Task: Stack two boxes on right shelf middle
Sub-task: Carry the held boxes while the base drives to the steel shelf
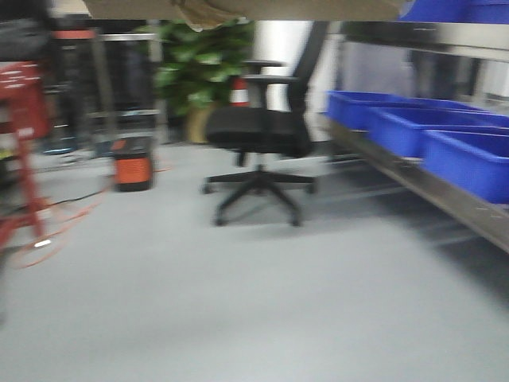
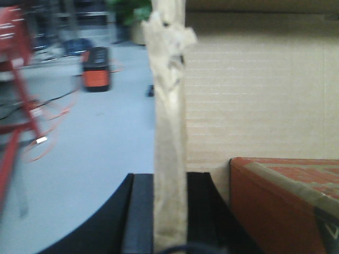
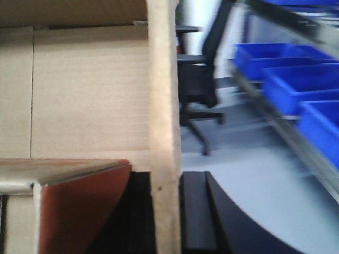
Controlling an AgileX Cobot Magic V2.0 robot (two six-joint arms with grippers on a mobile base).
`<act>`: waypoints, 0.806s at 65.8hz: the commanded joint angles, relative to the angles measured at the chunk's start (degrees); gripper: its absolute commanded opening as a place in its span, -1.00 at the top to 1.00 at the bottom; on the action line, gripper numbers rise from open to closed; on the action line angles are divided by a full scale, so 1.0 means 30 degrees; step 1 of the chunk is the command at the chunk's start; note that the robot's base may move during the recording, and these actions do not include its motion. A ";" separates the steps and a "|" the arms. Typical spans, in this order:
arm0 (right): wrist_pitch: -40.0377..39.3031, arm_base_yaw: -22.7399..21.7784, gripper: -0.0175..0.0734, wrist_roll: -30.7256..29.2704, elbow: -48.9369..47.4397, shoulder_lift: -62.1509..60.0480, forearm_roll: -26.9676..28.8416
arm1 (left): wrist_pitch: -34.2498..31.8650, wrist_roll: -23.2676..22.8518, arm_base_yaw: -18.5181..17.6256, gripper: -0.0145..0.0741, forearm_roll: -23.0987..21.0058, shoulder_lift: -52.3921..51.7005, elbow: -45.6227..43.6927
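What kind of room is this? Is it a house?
Likely a workshop or storeroom, not a house: blue bins on a metal rack, a rolling office chair, a bare grey floor.

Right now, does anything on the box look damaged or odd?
Yes. On the cardboard box, the wall edge between the left fingers is torn and frayed at its far end; the right-side edge looks clean.
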 commanded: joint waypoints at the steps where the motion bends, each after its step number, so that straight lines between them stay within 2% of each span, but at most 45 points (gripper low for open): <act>1: -0.0600 -0.0178 0.97 -0.0005 -0.0256 -0.0332 -0.1012 | -0.0045 -0.0099 0.0212 0.92 0.1063 -0.0224 -0.0243; 53: -0.0600 -0.0178 0.97 -0.0005 -0.0256 -0.0332 -0.1012 | -0.0045 -0.0099 0.0212 0.92 0.1063 -0.0224 -0.0243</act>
